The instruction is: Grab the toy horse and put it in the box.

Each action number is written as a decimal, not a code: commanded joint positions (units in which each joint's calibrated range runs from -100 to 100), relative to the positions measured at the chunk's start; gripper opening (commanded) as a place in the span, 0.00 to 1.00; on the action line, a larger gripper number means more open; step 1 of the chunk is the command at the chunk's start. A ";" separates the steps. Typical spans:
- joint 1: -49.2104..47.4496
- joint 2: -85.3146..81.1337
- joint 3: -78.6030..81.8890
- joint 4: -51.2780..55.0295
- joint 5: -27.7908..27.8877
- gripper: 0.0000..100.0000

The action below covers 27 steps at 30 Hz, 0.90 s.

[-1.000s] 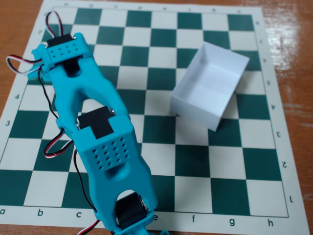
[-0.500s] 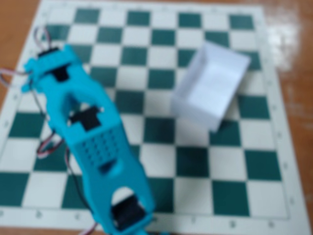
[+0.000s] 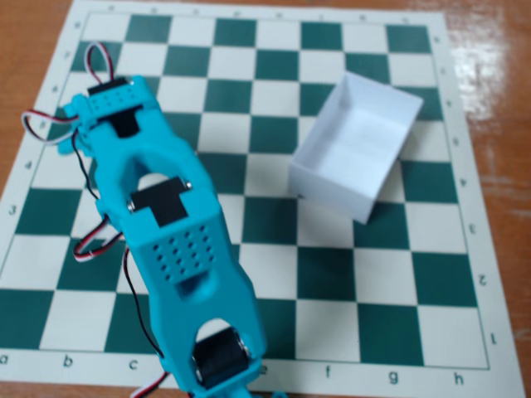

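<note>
The white open-topped box (image 3: 332, 189) stands on the chessboard right of centre, turned at an angle, and its inside shows nothing but white. The toy horse does not show anywhere; it may be hidden under the arm. The turquoise arm (image 3: 170, 240) stretches from the board's upper left down to the bottom edge of the fixed view, well left of the box. Its gripper fingers do not show: they are hidden under the arm or out of the frame.
The green and white chessboard mat (image 3: 390, 282) lies on a brown wooden table (image 3: 498, 50). Red, white and black wires (image 3: 95, 245) loop out on the arm's left side.
</note>
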 commanded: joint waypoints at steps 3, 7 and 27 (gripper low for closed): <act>0.70 1.27 -1.11 -3.39 0.08 0.42; 0.70 3.39 -2.84 -3.80 0.37 0.42; 1.34 -1.83 -2.75 -1.89 -1.04 0.00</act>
